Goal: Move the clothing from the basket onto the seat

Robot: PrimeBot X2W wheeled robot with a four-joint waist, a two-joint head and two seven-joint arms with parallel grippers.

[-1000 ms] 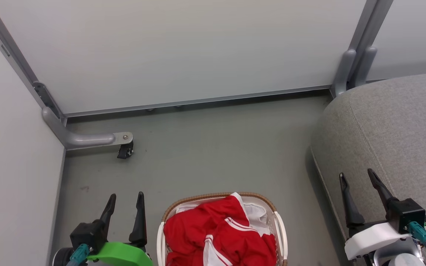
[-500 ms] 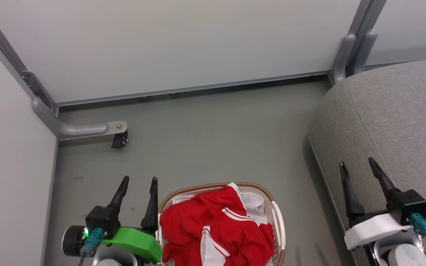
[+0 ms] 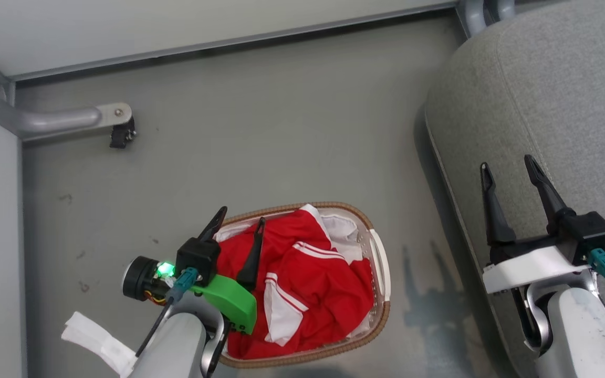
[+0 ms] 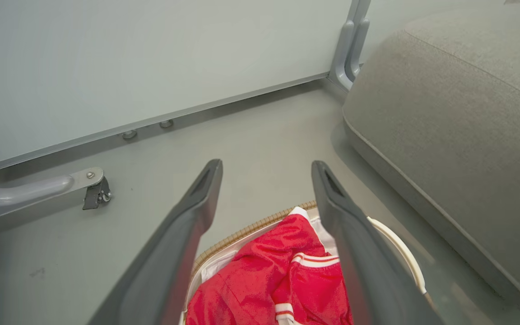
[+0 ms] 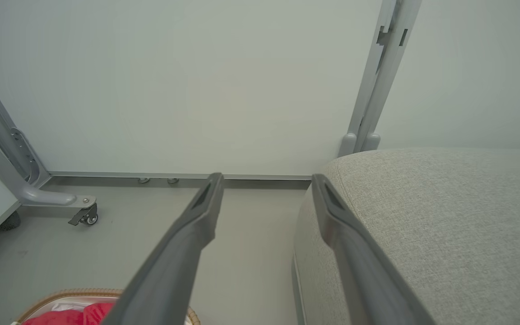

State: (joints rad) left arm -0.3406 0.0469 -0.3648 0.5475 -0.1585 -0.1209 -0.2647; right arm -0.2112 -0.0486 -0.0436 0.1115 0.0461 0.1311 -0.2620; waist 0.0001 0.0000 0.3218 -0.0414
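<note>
The left gripper (image 3: pixel 243 214) stands wide open and holds nothing. Its two fingers are spread above the left part of the basket (image 3: pixel 382 310), one over the brown rim and the other over red cloth, with no visible contact. A second ago it hung beside the basket, over bare floor (image 3: pixel 260 121); it has since come across to the right and now sits over the load. The head camera has also tipped down in that time, so the wall sliding up the picture is not a move of the things.

The right gripper (image 3: pixel 507 162) is also fully open and empty, poised over the left edge of the seat (image 3: pixel 560 89), as before.

The clothing (image 3: pixel 318 273) all lies in the basket, a crumpled red heap with white stripes on the white liner (image 3: pixel 342 228). The basket rests on the floor near the seat's left side, not touching it. The visible part of the seat bears no garment. This looks like the approach to a first pick, so the likely next step is to descend and close on a fold.
</note>
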